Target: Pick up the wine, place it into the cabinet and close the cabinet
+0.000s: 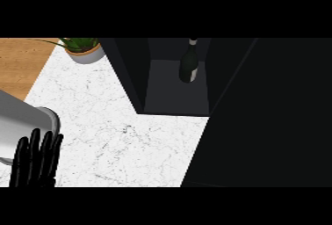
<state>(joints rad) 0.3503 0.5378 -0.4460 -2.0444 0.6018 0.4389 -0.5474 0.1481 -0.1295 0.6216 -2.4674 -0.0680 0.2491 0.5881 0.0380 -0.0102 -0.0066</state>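
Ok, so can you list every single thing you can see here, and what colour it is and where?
Dark glass wine bottle: one, near-black with a pale label, standing upright inside the cabinet.
Tall dark cabinet: one, black, upper middle, its door open at the right.
Potted green plant: one, pale pot, top left.
White marble counter: one, white with grey veins, centre.
Wooden surface: one, brown, top left.
Left hand: one, black, lower left, fingers straight.

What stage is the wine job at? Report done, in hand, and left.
Done: the wine bottle stands upright inside the open cabinet. In hand: nothing is held; the left hand shows at the lower left with straight fingers, and the right hand is not visible. Left: closing the cabinet, whose dark door looks swung open at the right.
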